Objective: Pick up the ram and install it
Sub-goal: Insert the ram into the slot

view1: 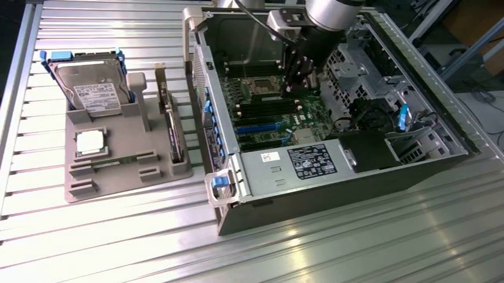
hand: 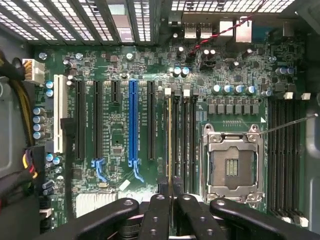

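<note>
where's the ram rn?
Wrist view: the ram is held edge-on in the gripper, lined up with the memory slots beside the open CPU socket, inside the computer case.

A ribbed metal table (view1: 339,247) carries two things: a grey tray (view1: 118,184) at the exterior view's left and, just beside it, an open computer case (view1: 315,197) lying on its side.

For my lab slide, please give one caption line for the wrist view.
Gripper shut on the ram, held edge-on among the memory slots beside the empty CPU socket.
</note>
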Robot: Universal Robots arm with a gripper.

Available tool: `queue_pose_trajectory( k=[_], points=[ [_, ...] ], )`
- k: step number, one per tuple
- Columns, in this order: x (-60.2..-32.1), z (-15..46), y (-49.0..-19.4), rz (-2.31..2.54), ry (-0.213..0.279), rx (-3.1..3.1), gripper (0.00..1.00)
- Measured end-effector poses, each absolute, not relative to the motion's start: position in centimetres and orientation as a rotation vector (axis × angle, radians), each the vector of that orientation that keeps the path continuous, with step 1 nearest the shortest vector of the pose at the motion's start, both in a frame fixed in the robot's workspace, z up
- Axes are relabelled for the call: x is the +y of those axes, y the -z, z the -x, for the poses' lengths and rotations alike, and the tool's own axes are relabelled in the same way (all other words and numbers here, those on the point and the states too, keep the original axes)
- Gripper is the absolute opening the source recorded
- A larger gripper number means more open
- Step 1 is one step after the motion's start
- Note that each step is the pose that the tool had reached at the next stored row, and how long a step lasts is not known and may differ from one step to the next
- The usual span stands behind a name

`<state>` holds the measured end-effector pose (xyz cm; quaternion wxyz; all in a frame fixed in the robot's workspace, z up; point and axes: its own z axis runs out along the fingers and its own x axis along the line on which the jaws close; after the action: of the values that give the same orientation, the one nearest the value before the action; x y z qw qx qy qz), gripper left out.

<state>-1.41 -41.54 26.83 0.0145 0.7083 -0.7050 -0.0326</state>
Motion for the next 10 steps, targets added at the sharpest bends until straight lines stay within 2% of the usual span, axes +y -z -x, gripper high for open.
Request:
queue_pose_trajectory(
  k=[5, 10],
  points=[
    [-41.3, 1.6, -24.9, -2.207, 0.101, -2.192, 0.12],
    [-41.2, 1.8, -24.2, -2.212, 0.101, -2.186, 0.12]
  ],
)
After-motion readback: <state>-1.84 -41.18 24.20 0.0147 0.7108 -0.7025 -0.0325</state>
